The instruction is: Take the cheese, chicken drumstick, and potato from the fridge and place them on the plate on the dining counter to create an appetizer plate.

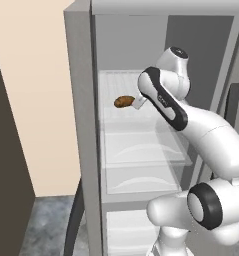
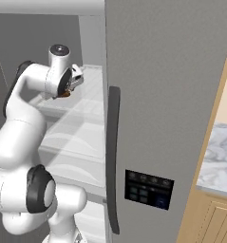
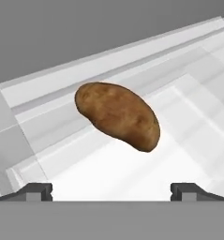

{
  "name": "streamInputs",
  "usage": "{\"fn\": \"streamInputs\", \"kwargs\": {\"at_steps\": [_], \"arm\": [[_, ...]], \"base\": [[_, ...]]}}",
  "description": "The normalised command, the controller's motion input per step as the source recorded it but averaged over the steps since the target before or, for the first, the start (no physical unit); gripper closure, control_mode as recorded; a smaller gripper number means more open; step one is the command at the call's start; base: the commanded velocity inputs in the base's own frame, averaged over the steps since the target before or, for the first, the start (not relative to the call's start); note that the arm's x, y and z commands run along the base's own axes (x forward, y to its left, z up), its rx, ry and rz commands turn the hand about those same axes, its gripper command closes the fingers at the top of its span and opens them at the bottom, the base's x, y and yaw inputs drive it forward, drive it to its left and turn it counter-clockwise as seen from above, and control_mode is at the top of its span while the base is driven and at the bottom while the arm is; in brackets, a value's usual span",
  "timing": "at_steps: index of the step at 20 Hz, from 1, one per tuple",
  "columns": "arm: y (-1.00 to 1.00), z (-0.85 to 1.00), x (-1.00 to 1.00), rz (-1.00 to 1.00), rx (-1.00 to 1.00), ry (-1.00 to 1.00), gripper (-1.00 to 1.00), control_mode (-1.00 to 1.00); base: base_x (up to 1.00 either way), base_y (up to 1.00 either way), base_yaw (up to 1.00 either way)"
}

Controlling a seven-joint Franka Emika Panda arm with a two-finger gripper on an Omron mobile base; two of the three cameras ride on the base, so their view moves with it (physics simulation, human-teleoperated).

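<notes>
The potato (image 3: 118, 115), a brown oval lump, lies on a white upper shelf (image 1: 116, 82) of the open fridge (image 1: 81, 100). In the hand view it sits just ahead of my gripper (image 3: 111, 191), centred between the two dark fingertips, which stand wide apart with nothing between them. From the left base view, the gripper (image 1: 137, 103) hangs right beside the potato (image 1: 124, 101), at its right end. A sliver of the potato (image 2: 65, 94) peeks out under the hand in the right base view. The cheese, chicken drumstick and plate are out of view.
The steel fridge door (image 2: 172, 95), with a dark handle (image 2: 113, 156) and a black dispenser panel (image 2: 146, 190), stands close to the arm's right. Clear drawers (image 1: 141, 150) sit below the shelf. The marble dining counter (image 2: 219, 152) shows at the far right.
</notes>
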Motion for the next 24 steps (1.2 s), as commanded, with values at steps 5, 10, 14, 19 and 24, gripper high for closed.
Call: {"fn": "streamInputs", "kwargs": {"at_steps": [5, 10, 14, 19, 24], "arm": [[0.12, -0.13, 0.25, 0.2, -0.13, 0.0, -1.0, -1.0], [0.15, -0.07, 0.25, 0.17, -0.12, 0.0, -1.0, -1.0], [0.15, -0.01, 0.23, 0.16, -0.09, 0.0, -1.0, -1.0], [0.11, -0.04, 0.3, 0.15, -0.07, 0.0, -1.0, -1.0], [0.09, -0.15, 0.33, 0.15, -0.07, 0.0, -1.0, -1.0]], "base": [[0.0, 0.0, 0.0], [0.0, 0.0, 0.0], [0.0, 0.0, 0.0], [0.0, 0.0, 0.0], [0.0, 0.0, 0.0]]}}
